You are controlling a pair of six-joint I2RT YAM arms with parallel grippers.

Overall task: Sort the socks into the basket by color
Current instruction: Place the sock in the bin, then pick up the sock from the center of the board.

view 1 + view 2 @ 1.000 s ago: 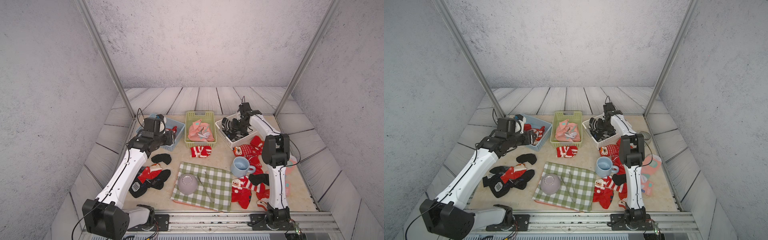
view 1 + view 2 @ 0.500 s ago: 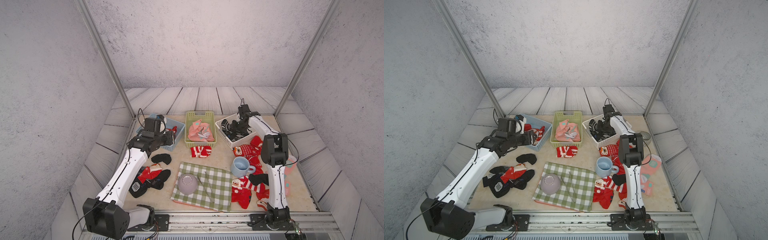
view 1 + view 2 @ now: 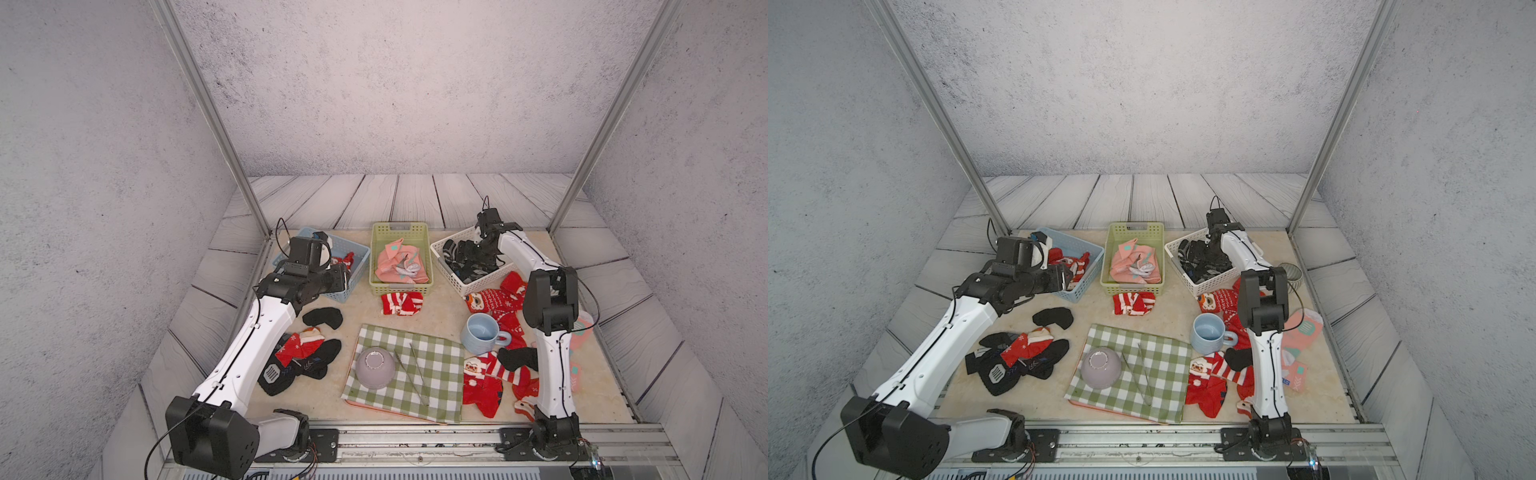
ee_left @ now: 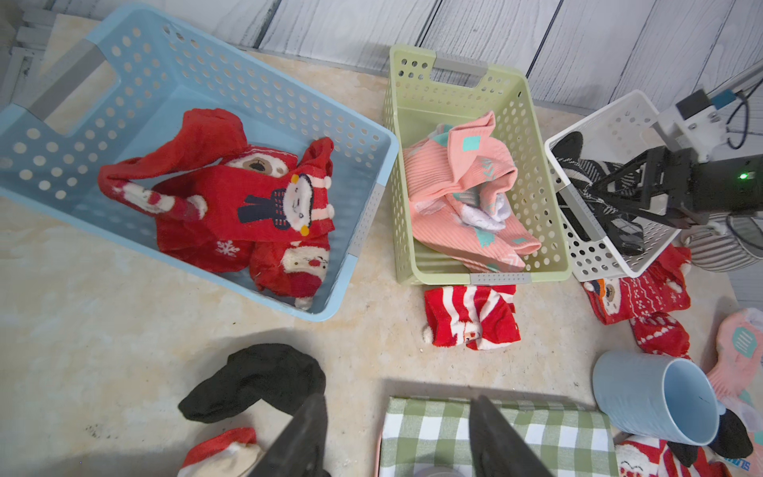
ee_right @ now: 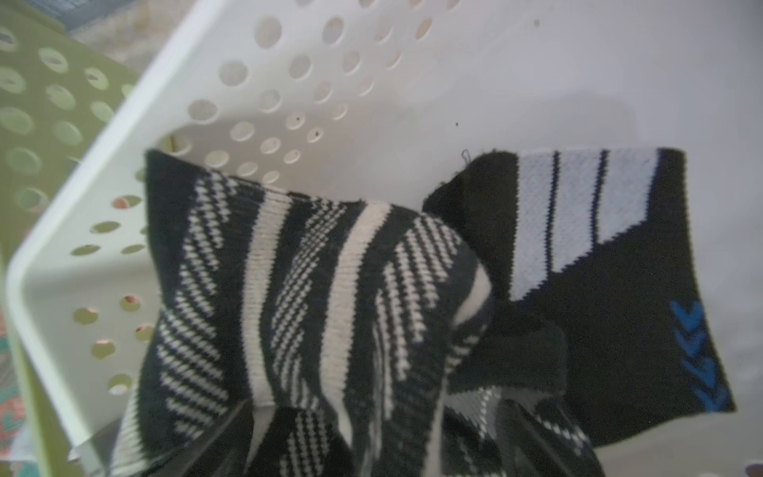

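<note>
Socks point(image 3: 401, 302) part-sorted: right gripper point(image 5: 377, 413) gapes over a striped black sock point(image 5: 313, 289) in the white basket point(image 5: 247, 82), left gripper point(image 4: 398, 400) open and empty; next, seemingly, retrieve another loose sock.

Smooth perforated plastic basket point(image 5: 371, 82); ribbed knit sock point(image 5: 309, 289); mug point(image 4: 644, 388) perhaps matt ceramic.

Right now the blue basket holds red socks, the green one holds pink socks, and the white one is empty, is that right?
Not quite: the white basket is not empty. It holds black socks, some striped, as the right wrist view shows. The blue basket does hold red socks, and the green basket holds pink socks.
</note>
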